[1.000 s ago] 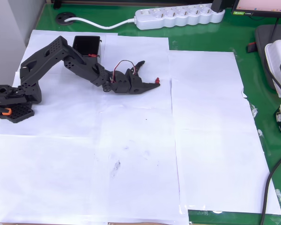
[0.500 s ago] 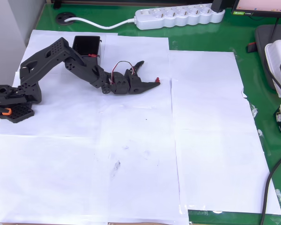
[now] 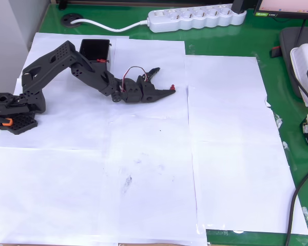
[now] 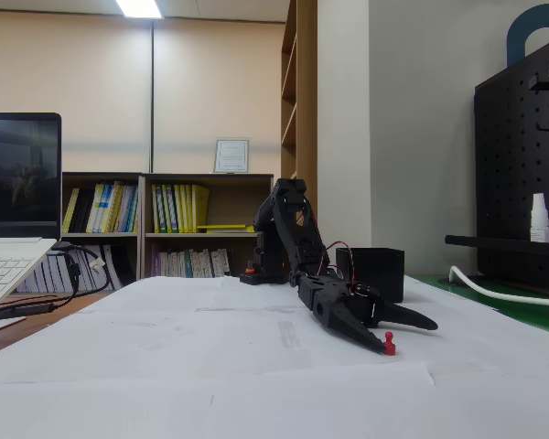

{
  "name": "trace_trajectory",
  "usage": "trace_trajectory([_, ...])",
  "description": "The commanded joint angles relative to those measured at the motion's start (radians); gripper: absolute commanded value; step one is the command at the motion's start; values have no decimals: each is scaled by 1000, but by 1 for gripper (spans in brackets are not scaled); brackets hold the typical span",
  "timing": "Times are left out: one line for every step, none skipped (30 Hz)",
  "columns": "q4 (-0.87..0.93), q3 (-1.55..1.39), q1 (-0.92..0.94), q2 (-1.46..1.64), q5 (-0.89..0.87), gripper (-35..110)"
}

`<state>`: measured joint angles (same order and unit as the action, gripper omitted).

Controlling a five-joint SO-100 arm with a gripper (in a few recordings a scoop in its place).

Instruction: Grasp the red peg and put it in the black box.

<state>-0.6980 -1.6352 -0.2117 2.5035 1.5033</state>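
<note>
At the tip of one open finger (image 3: 165, 81) — red peg (image 3: 173, 87)

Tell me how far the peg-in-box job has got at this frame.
Early stage. Done: the gripper has reached the red peg, which stands on the white paper at the tip of one finger. In hand: the jaws are spread, the other finger pointing away, so no grasp yet. Left: closing on the peg, lifting it, carrying it back to the black box behind the arm and dropping it in.
</note>
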Motion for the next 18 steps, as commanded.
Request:
trace_trajectory([5, -2, 2, 2, -2, 0])
trace_trajectory([5, -3, 2, 2, -2, 0])
trace_trajectory([5, -3, 2, 2, 0, 0])
trace_trajectory([5, -5, 2, 3, 0, 0])
trace_trajectory([5, -5, 2, 3, 3, 0])
trace_trajectory([5, -5, 2, 5, 3, 0])
trace_trajectory([5, -5, 2, 5, 3, 0])
trace_trajectory([5, -5, 2, 5, 6, 0])
trace_trajectory([5, -5, 2, 5, 6, 0])
trace_trajectory([5, -5, 2, 5, 8, 0])
trace_trajectory([6, -5, 0, 5, 12, 0])
trace_trajectory([6, -5, 0, 6, 14, 0])
trace_trajectory([6, -6, 0, 6, 14, 0])
trace_trajectory([6, -6, 0, 2, 14, 0])
trace_trajectory([26, -5, 2, -12, 12, 0])
trace_trajectory([61, -5, 5, -35, 8, 0])
trace_trajectory([97, -3, 11, -63, 2, 0])
trace_trajectory([135, -2, 17, -101, -5, 0])
